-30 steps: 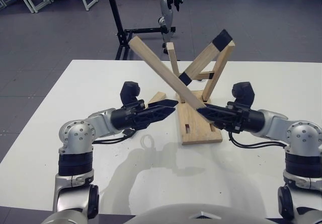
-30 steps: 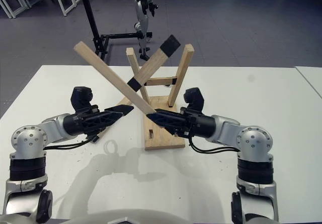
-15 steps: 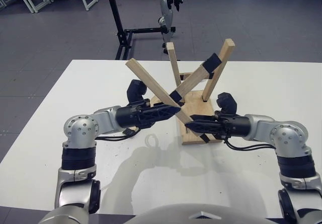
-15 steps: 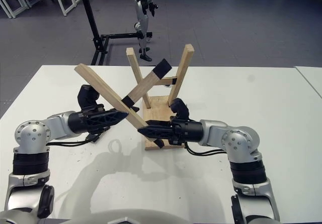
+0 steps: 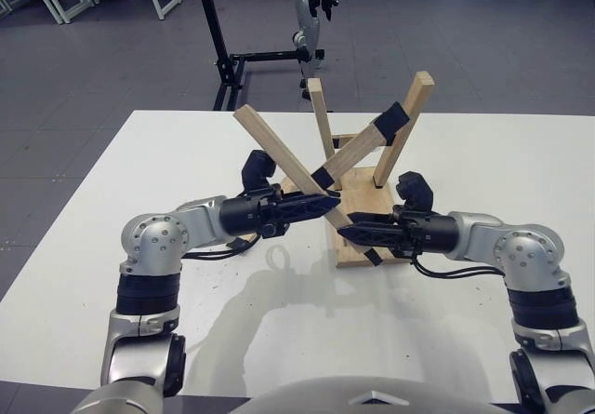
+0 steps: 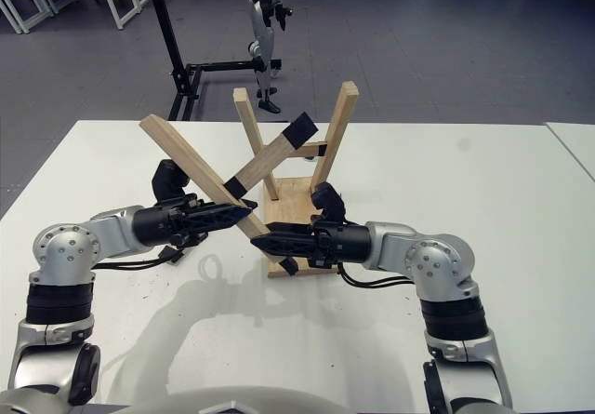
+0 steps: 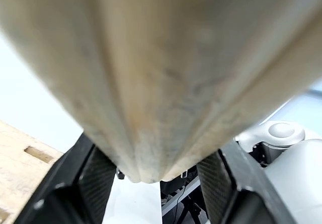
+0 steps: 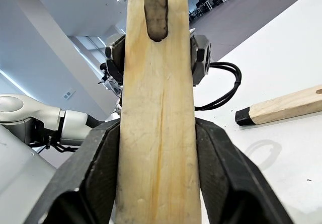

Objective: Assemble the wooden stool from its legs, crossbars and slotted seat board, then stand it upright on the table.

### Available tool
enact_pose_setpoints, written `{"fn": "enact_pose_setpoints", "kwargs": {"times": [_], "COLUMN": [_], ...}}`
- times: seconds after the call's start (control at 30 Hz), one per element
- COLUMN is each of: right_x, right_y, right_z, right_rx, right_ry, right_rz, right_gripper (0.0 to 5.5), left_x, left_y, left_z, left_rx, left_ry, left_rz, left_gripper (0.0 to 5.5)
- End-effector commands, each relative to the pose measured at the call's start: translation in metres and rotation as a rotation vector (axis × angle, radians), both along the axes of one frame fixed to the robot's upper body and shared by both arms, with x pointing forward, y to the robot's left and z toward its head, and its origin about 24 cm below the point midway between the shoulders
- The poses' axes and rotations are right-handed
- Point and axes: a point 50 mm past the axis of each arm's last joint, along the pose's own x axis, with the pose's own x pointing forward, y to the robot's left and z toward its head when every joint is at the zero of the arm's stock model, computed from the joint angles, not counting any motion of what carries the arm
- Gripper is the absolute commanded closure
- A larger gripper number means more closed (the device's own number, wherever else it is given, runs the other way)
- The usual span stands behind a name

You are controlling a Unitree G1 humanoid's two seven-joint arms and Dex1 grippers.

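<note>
Left fingers (image 5: pixel 320 202) clenched on pale plain wooden stool leg (image 5: pixel 270 144), lower half | right fingers (image 5: pixel 354 231) clenched on its near end, over flat slotted wooden seat board (image 5: pixel 358 200) | leg slants up far-left | board mid white bench (image 5: pixel 465 172).

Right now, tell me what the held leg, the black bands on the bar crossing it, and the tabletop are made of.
Held leg: pale bare wood, seemingly unvarnished; grain lines show in the right wrist view.
Black bands: matte, perhaps tape or paint; cannot tell.
Tabletop: smooth even white, possibly laminate or painted board.
</note>
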Motion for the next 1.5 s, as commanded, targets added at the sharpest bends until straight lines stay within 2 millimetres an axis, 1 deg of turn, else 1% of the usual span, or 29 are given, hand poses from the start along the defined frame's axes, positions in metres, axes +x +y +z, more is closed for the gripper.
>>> {"fn": "enact_pose_setpoints", "kwargs": {"times": [0.03,0.07,0.1,0.17,0.27,0.33,0.4,0.43,0.47,0.5,0.53,0.57,0.6,0.63,0.7,0.77,0.83,0.93,1.07,1.2,1.3,1.37,1.43,1.5], "right_x": [0.007,0.007,0.008,0.01,0.014,0.012,0.005,0.005,0.01,0.027,0.045,0.055,0.055,0.051,0.038,0.028,0.019,0.012,0.001,-0.006,-0.006,-0.006,-0.008,-0.013], "right_y": [-0.003,-0.004,-0.005,-0.007,-0.014,-0.023,-0.036,-0.045,-0.053,-0.064,-0.077,-0.084,-0.083,-0.076,-0.061,-0.051,-0.045,-0.049,-0.054,-0.061,-0.064,-0.065,-0.068,-0.07], "right_z": [0.009,0.01,0.011,0.012,0.014,0.014,0.008,0.002,-0.004,-0.012,-0.02,-0.025,-0.033,-0.041,-0.051,-0.053,-0.053,-0.057,-0.063,-0.064,-0.064,-0.065,-0.069,-0.078], "right_rx": [-0.02,-0.009,0.0,0.015,-0.007,-0.047,-0.146,-0.245,-0.358,-0.498,-0.66,-0.761,-0.855,-0.911,-0.949,-0.943,-0.954,-0.999,-1.036,-1.059,-1.07,-1.078,-1.097,-1.139], "right_ry": [-0.076,-0.062,-0.049,-0.029,-0.042,-0.061,-0.092,-0.127,-0.171,-0.198,-0.244,-0.27,-0.292,-0.305,-0.293,-0.265,-0.248,-0.226,-0.195,-0.179,-0.176,-0.177,-0.167,-0.162], "right_rz": [-0.039,-0.037,-0.039,-0.041,-0.073,-0.074,-0.051,-0.073,-0.133,-0.304,-0.519,-0.671,-0.755,-0.792,-0.807,-0.804,-0.797,-0.798,-0.784,-0.788,-0.796,-0.794,-0.786,-0.753], "right_gripper": [3.47,3.47,3.09,2.75,2.1,1.61,1.14,1.03,0.91,0.91,0.91,0.91,0.91,0.91,0.91,0.91,0.91,0.91,0.91,0.91,0.91,0.91,0.91,0.91], "left_x": [-0.005,-0.005,-0.004,-0.003,-0.001,0.001,0.005,0.008,0.01,0.013,0.017,0.018,0.022,0.023,0.021,0.017,0.015,0.014,0.018,0.023,0.025,0.022,0.021,0.021], "left_y": [-0.003,-0.002,-0.002,0.0,0.004,0.009,0.018,0.023,0.027,0.03,0.03,0.029,0.024,0.018,0.008,0.002,0.0,0.001,0.003,0.007,0.003,-0.002,-0.004,-0.004], "left_z": [-0.002,-0.002,-0.002,-0.002,-0.004,-0.005,-0.002,0.002,0.005,0.007,0.006,0.004,-0.003,-0.011,-0.023,-0.032,-0.037,-0.037,-0.032,-0.031,-0.035,-0.039,-0.04,-0.038], "left_rx": [-0.012,-0.016,-0.026,-0.046,-0.051,-0.043,-0.044,-0.049,-0.053,-0.047,-0.015,0.012,0.077,0.134,0.215,0.288,0.314,0.316,0.307,0.327,0.33,0.33,0.329,0.325], "left_ry": [0.005,0.007,0.01,0.016,0.019,0.013,-0.005,-0.023,-0.043,-0.063,-0.093,-0.113,-0.18,-0.223,-0.32,-0.406,-0.451,-0.471,-0.497,-0.544,-0.59,-0.6,-0.609,-0.619], "left_rz": [-0.018,-0.013,-0.006,0.012,0.034,0.058,0.081,0.094,0.108,0.127,0.157,0.169,0.228,0.25,0.25,0.211,0.19,0.182,0.205,0.247,0.277,0.273,0.268,0.271], "left_gripper": [3.36,3.36,3.36,3.42,3.44,3.44,3.44,3.44,3.44,3.44,3.44,3.44,3.44,3.44,3.44,3.44,3.44,3.44,3.44,3.44,3.44,3.44,3.44,3.44]}}
